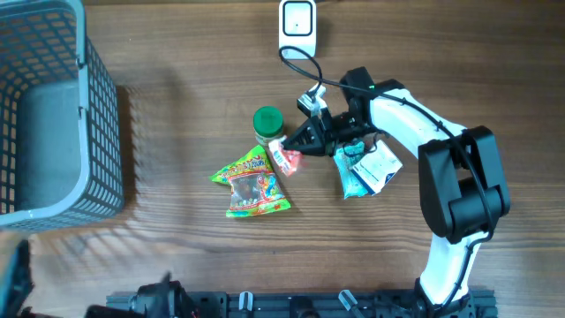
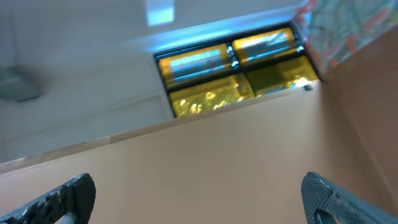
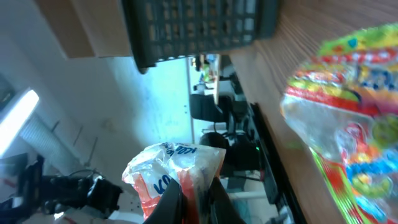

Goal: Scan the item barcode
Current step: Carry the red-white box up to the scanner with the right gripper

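Observation:
My right gripper (image 1: 291,148) is shut on a small red and white packet (image 1: 285,160) near the middle of the table. In the right wrist view the two fingers (image 3: 171,202) pinch that packet (image 3: 168,165), which has blue lettering and sticks up past the tips. The white barcode scanner (image 1: 298,21) stands at the table's far edge. My left gripper (image 2: 199,199) is open with nothing between its fingertips (image 2: 65,196), above bare wood.
A colourful candy bag (image 1: 252,183) lies just left of the held packet, also seen as the bag (image 3: 348,106). A green-lidded jar (image 1: 267,121) stands behind it. A blue and white pouch (image 1: 366,168) lies under the right arm. A grey basket (image 1: 97,132) fills the left side.

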Controlling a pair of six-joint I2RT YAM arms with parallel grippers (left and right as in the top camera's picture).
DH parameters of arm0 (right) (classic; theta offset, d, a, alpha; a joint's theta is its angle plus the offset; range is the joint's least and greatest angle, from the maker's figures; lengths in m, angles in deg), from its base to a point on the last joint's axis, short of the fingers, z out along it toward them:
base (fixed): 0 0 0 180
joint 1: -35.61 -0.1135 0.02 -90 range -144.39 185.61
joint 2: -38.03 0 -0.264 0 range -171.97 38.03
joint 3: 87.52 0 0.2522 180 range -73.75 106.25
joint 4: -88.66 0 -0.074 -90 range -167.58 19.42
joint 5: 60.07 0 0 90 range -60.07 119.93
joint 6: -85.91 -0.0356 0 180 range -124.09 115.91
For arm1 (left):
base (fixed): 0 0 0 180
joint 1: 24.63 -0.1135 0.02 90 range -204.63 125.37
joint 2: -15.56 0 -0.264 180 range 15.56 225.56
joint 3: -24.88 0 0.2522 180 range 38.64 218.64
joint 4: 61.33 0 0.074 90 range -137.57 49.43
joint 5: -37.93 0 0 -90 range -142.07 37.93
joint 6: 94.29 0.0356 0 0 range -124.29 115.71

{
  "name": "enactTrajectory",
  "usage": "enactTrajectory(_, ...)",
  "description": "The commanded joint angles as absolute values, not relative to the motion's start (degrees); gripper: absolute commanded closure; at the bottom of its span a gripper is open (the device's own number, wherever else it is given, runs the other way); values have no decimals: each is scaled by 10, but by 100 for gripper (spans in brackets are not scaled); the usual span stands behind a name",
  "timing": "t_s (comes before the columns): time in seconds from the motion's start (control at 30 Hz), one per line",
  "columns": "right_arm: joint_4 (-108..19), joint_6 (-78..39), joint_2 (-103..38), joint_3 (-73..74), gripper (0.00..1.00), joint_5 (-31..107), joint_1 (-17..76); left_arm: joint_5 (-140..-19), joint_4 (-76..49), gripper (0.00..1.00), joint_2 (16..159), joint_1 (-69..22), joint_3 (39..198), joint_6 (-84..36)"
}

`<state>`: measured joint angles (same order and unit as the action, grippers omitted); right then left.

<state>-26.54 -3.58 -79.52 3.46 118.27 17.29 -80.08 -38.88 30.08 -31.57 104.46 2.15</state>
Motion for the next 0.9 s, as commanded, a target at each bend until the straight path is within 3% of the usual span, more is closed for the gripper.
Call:
enactTrajectory(0.0, -283, -48, -805, 43, 96, 1230, 172, -863, -410, 0, 253, -321, 1018, 12)
enactTrajectory(0.1, -295, -93, -805, 42, 96, 1230, 172, -864, -427, 0, 211, -321, 996, -5)
enactTrajectory(0.2, -306, -225, -805, 42, 96, 1229, 171, -869, -479, 0, 158, -320, 958, -54)
enactTrajectory(0.43, -412, -407, -805, 42, 96, 1229, 159, -907, -466, 0, 159, -240, 957, -63)
enactTrajectory(0.53, -517, -406, -804, 43, 96, 1208, 159, -906, -466, 0, 159, -237, 957, -63)
enactTrajectory(0.6, -573, -418, -797, 43, 96, 1121, 159, -890, -464, 0, 159, -237, 957, -63)
enactTrajectory(0.7, -711, -421, -782, 43, 95, 1072, 160, -800, -433, 0, 159, -237, 957, -63)
enactTrajectory(0.8, -833, -424, -757, 43, 95, 969, 163, -691, -296, 0, 160, -237, 955, -63)
enactTrajectory(0.87, -849, -322, -739, 43, 95, 893, 169, -639, -227, 0, 160, -237, 947, -63)
